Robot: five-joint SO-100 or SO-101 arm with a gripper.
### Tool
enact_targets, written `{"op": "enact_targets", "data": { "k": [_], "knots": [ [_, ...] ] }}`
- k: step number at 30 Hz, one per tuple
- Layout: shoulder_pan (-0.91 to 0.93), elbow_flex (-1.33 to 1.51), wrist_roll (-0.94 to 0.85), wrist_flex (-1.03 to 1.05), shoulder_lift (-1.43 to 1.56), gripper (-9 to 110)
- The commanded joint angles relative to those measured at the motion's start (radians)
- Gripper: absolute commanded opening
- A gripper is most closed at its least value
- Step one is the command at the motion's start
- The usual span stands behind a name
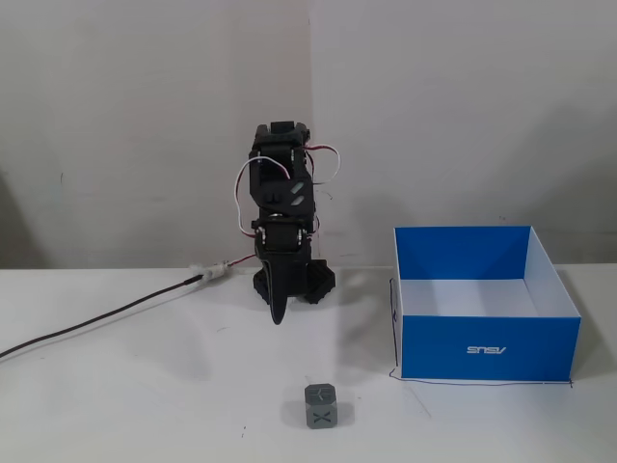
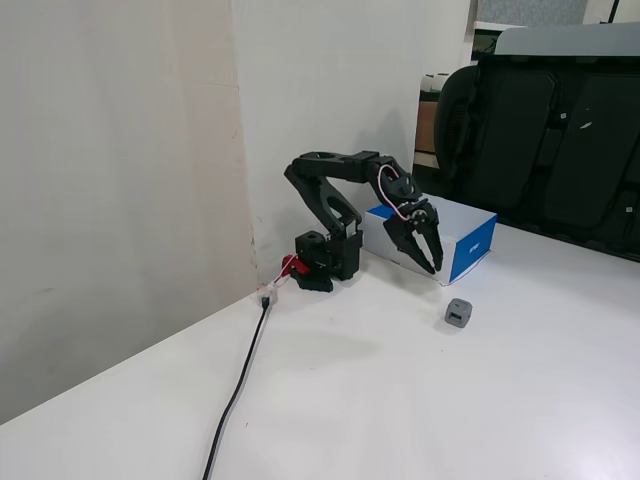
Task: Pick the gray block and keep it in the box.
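Observation:
The gray block [image 1: 321,405] is a small cube with a dark X on its front face; it sits on the white table, apart from everything. It also shows in the other fixed view [image 2: 458,313]. The box [image 1: 434,347] has bright blue walls, a white inside and an upside-down ASUS logo, and stands open and empty to the right in this view. In the other fixed view the box [image 2: 476,246] lies behind the gripper. My gripper [image 1: 278,314] points down above the table, behind and left of the block, with its tips together and empty [image 2: 435,268].
The black arm base [image 2: 322,262] stands against the white wall. A dark cable [image 1: 96,323] runs from the base across the table to the left. A black office chair [image 2: 540,130] stands beyond the table behind the box.

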Motion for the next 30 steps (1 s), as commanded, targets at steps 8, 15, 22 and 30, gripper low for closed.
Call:
{"op": "enact_targets", "data": {
  "k": [8,15,22,30],
  "knots": [
    [-0.115,-0.144,0.000,-0.008,-0.215,15],
    [-0.129,-0.049,0.003,-0.118,-0.238,33],
    [-0.123,-0.112,0.028,-0.179,-0.433,34],
    [-0.118,-0.218,0.040,-0.193,-0.669,37]
  ]
}}
